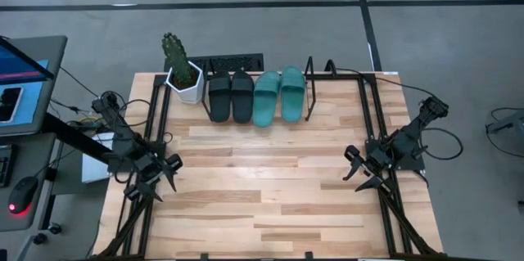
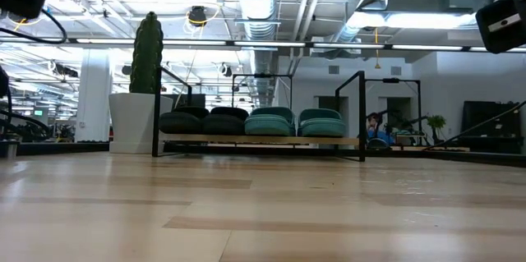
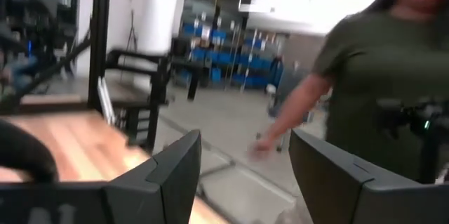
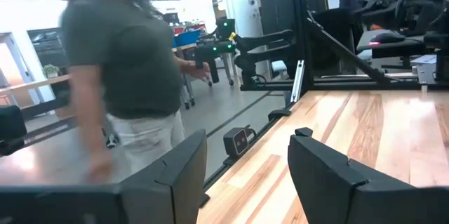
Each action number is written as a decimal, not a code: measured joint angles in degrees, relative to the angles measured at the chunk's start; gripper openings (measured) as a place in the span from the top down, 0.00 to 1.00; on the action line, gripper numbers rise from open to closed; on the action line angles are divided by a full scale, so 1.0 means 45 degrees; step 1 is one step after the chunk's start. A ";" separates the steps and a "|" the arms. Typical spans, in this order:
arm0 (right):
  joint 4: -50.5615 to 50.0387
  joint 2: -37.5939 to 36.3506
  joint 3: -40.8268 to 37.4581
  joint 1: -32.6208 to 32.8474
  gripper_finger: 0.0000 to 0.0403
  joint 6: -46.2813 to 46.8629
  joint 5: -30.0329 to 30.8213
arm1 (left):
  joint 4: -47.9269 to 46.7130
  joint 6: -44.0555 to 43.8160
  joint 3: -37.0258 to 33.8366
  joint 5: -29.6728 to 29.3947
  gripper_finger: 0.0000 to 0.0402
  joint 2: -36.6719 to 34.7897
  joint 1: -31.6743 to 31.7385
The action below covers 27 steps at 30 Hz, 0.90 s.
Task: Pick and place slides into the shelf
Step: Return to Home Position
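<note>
High view: slides (image 1: 255, 96) fill the shelf (image 1: 309, 89) at the table (image 1: 270, 204)'s far edge; left gripper (image 1: 164, 179) and right gripper (image 1: 355, 171), fingers spread and empty, hover near opposite side edges.

Pale plank table (image 1: 270, 200). Carries the shelf (image 1: 309, 89) at its far edge, a low rack of thin black rods with upright looped ends. Holds four sandals side by side on that rack, close together, running from left to right in the high view: outer black slide (image 1: 219, 97), inner black slide (image 1: 242, 96), inner teal slide (image 1: 265, 99), outer teal slide (image 1: 293, 93). Bears a white pot (image 1: 190, 86) with a cactus (image 1: 173, 51) just beside the black pair, toward the far left corner. Supports dark rod frames along both side edges: left frame (image 1: 157, 122), right frame (image 1: 370, 118).
</note>
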 joint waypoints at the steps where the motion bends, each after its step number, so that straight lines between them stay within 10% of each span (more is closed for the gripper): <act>1: 0.0000 0.0000 0.0000 0.0000 0.54 0.0002 0.0000 | -0.0350 0.0000 -0.0003 0.0001 0.49 0.0000 0.0000; 27: -0.0092 0.0000 -0.0010 0.0000 0.55 0.0010 0.0000 | -0.2338 -0.0017 0.0121 0.0108 0.49 0.0233 -0.0005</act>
